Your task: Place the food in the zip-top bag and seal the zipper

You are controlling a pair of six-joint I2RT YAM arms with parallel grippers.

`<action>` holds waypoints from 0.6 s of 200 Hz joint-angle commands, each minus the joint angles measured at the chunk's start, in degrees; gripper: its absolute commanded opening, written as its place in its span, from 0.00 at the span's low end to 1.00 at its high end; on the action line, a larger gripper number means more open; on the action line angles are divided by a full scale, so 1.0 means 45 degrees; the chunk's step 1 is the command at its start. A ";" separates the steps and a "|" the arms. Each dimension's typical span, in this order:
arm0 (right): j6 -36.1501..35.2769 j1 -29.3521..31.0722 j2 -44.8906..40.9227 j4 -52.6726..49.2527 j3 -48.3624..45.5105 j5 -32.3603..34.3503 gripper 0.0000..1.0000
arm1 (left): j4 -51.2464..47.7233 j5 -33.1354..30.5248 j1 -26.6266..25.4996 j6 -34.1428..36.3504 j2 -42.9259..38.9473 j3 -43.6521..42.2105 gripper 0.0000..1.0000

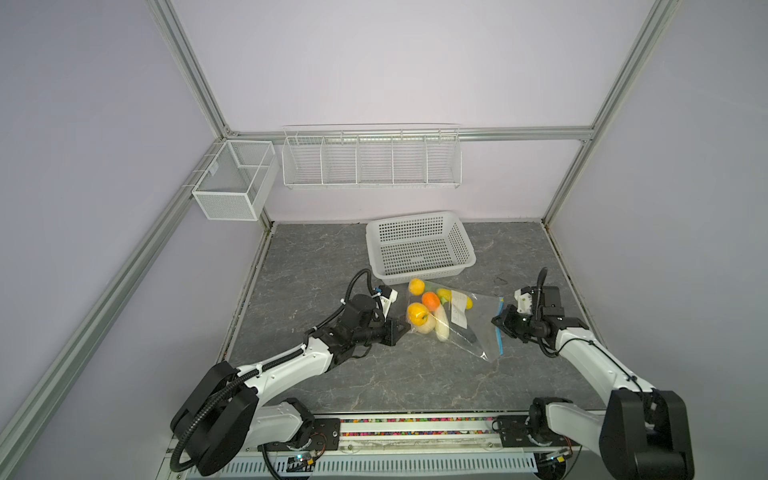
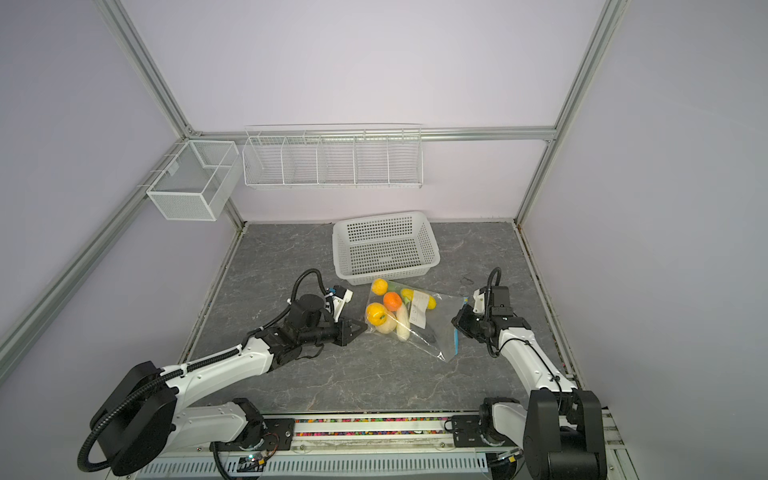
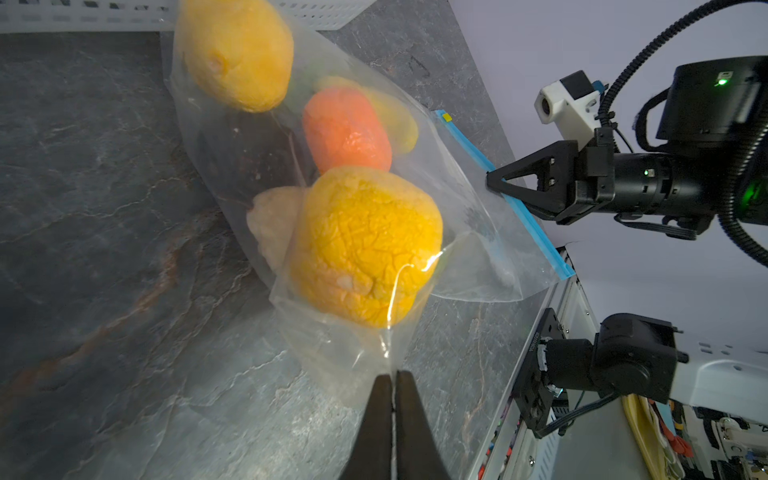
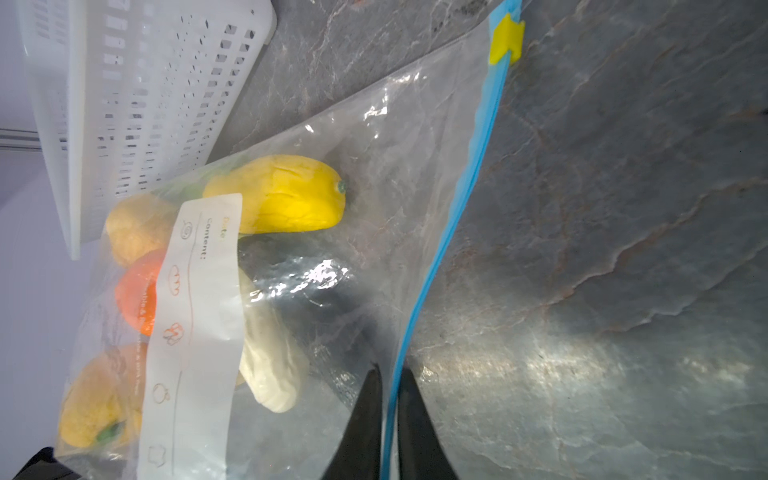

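The zip-top bag (image 4: 395, 166) carries a white label (image 4: 195, 324) printed "Date" and "Content:" beside a column of small orange line drawings; any finer print is too small to read. The bag lies on the counter (image 1: 332, 374) just in front of the white basket (image 1: 461, 245), between the two tools. The left tool (image 3: 392, 376) has its jaws pressed together on a fold of clear film at the bag's closed end. The right tool (image 4: 390, 370) has its jaws nearly together with the light-blue zipper (image 4: 457, 199) pinched between them. The yellow slider (image 4: 506, 39) sits at the strip's end nearer the basket. The film is clear, glossy and crinkled. The food (image 1: 430, 311) inside it is bunched toward the left tool: yellow, orange, beige and whitish pieces.
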 commanded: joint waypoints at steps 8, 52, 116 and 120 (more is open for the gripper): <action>-0.0241 -0.0025 -0.0341 -0.0483 0.0283 -0.0126 0.13 | -0.0040 -0.0270 -0.0033 0.0479 0.0150 -0.0073 0.07; -0.0228 -0.0025 -0.0433 -0.0396 0.0100 -0.0091 0.12 | -0.0060 -0.0098 -0.0039 0.0544 0.0046 0.0012 0.09; -0.0427 -0.0031 -0.1372 -0.1205 0.0483 -0.0630 0.12 | -0.1363 -0.0636 -0.0041 0.0926 -0.0800 0.0415 0.00; -0.0435 -0.0024 -0.1402 -0.1201 0.0471 -0.0671 0.12 | -0.1366 -0.0722 -0.0043 0.0884 -0.0826 0.0424 0.00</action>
